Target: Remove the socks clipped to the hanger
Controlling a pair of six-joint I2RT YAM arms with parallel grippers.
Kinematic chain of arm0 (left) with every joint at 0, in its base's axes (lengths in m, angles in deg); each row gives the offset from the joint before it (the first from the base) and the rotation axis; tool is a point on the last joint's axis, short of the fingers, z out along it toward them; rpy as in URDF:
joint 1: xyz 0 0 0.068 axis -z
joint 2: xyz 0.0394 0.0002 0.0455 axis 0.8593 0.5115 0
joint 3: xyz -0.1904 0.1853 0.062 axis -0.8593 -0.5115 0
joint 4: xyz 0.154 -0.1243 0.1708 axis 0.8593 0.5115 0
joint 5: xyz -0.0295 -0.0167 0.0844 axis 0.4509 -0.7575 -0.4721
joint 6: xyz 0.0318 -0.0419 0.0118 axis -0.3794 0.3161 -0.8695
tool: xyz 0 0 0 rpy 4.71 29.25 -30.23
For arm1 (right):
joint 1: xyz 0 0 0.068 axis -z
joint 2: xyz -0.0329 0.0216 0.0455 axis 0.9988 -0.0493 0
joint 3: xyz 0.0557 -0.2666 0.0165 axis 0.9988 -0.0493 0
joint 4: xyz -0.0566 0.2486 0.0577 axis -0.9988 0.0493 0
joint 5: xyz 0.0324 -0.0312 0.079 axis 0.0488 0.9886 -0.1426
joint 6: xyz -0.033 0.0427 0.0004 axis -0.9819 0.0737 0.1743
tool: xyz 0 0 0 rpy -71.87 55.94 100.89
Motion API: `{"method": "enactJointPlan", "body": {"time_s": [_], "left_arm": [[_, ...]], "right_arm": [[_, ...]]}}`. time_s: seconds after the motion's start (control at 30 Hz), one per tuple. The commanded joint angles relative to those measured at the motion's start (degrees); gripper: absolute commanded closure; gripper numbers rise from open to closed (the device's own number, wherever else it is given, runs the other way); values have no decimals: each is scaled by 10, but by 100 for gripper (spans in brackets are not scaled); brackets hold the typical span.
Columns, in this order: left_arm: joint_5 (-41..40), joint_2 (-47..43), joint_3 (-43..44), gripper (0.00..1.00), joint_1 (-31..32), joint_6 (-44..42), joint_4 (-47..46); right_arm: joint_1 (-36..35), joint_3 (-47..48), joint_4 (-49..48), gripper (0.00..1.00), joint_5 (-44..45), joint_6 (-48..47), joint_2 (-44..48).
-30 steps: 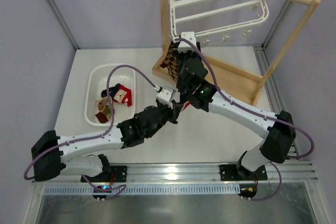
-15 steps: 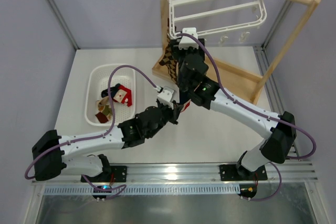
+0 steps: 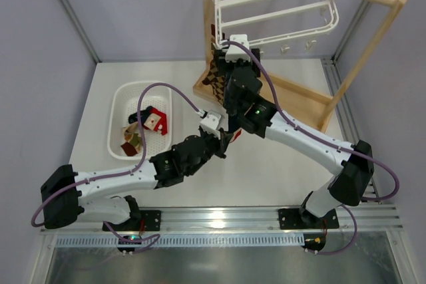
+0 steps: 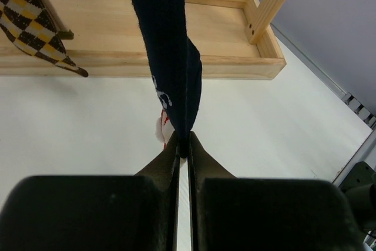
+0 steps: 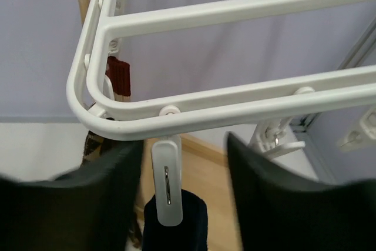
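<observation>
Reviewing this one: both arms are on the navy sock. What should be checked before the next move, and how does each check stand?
1. Lower grip: left gripper is shut on the lower end of the navy sock: ok.
2. Upper approach: right gripper is open, with one finger on each side of the clip: ok.
3. Clip released from the sock's top: not ok, it pinches the fabric.
4. Neighbour clear: argyle sock hangs apart from the navy one: ok.
5. Drop spot: basket shows bare floor beside the socks in it: ok.
6. Hanger steady enough for a pull: cannot tell.
</observation>
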Motion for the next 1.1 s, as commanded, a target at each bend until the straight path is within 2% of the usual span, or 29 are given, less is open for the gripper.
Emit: {"method": "enactJointPlan", "body": {"time_s": [0.0,0.03,0.07,0.2,0.4,0.5,0.53,0.63,0.8,1.07], "left_arm": [[-10,-2,9,100,5,-10,-5],[-11,-2,9,100,5,-11,-5],[-12,-1,8,100,5,-11,-6],[-15,-2,7,100,5,-14,-6],[-24,-6,1,100,6,-18,-7],[-26,-8,0,100,6,-20,-6],[-26,-8,0,100,5,-20,-6],[-27,-9,0,100,6,-21,-6],[-28,-8,-1,100,6,-22,-7],[-31,-1,0,100,6,-25,-6]], "right_arm": [[-1,36,34,14,11,21,9],[-2,42,51,4,8,32,16],[-1,52,64,0,-1,48,22],[0,84,153,0,-41,85,46],[7,78,215,0,-112,144,103],[48,54,243,0,-183,199,142],[63,45,245,0,-248,240,154],[105,6,233,0,-321,281,179],[131,-20,229,0,-381,300,179],[131,-116,157,0,-455,340,218]]}}
